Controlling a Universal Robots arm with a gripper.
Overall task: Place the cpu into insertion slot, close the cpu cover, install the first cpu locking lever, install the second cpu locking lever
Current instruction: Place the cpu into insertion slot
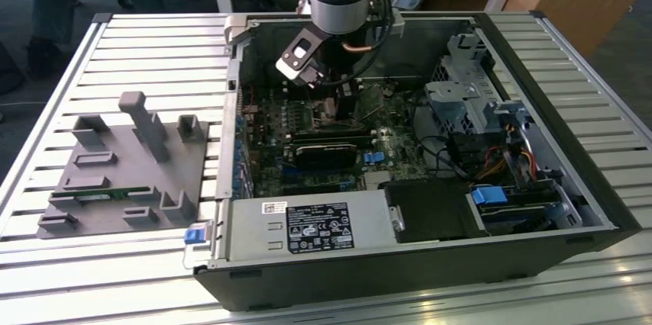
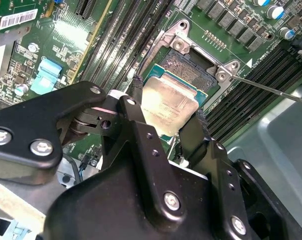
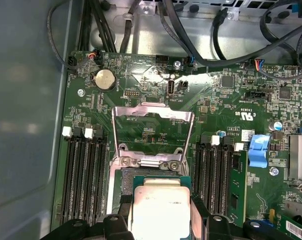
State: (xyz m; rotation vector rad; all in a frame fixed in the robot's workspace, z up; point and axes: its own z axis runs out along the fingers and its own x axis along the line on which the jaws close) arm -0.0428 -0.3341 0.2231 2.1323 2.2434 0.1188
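Dull silver-grey metal cpu (image 2: 169, 109), shiny metal cpu cover (image 3: 153, 115), matt black pincer (image 2: 166, 102)

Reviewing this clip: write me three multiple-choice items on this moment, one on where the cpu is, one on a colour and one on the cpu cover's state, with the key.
1. Where is the cpu?
A) on the grey fixture beside the case
B) held by the gripper at the insertion slot
C) on the power supply

2. What colour is the motherboard?
A) green
B) red
C) white

3. How does the cpu cover stand?
A) shut over the slot
B) lying outside the case
C) swung open

Key:
1 B, in both wrist views the chip sits clamped between the black fingers at the socket.
2 A, the board is green in both wrist views.
3 C, in the first wrist view the frame stands clear of the socket.
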